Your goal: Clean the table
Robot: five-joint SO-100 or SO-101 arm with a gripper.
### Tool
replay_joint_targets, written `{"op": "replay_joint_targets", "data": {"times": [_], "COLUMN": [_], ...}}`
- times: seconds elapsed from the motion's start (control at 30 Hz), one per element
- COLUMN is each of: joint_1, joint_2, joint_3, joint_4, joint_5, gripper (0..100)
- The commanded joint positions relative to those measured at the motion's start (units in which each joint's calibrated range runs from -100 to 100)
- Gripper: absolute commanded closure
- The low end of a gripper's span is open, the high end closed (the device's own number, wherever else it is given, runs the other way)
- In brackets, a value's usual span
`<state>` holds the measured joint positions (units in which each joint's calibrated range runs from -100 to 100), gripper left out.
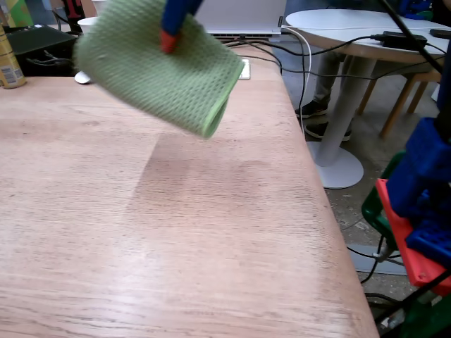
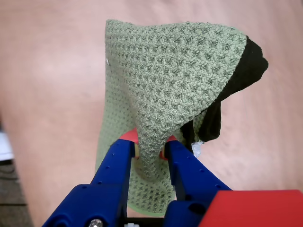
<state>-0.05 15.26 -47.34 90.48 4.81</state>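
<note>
Holding the green cloth (image 2: 165, 71) up in the air over the table (image 1: 176, 239).

In the wrist view the blue hand (image 2: 150, 147) is shut tight on a pinch of the cloth, and the rest hangs down loose. In the fixed view the cloth floats above the far left part of the big wood table, not touching it. The pinch looks small, so the cloth could slip out and drop.

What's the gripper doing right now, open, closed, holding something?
Gripper: closed on the green cloth, which hangs lifted above the table.
</note>
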Motion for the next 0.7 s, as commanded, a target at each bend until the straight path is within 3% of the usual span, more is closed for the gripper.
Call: {"op": "replay_joint_targets", "data": {"times": [0.0, 0.1, 0.3, 0.5, 0.67], "joint_1": [-15.5, -23.0, -23.5, -34.8, -36.0], "joint_2": [-4.5, 0.1, 28.9, 41.6, 50.2], "joint_3": [-1.4, -8.6, -51.3, -52.7, -52.7], "joint_4": [-1.1, -1.1, 0.2, 0.2, -1.1], "joint_5": [-2.5, -3.4, -4.6, -4.6, -4.6], "gripper": [100, 100, 100, 100, 100]}}
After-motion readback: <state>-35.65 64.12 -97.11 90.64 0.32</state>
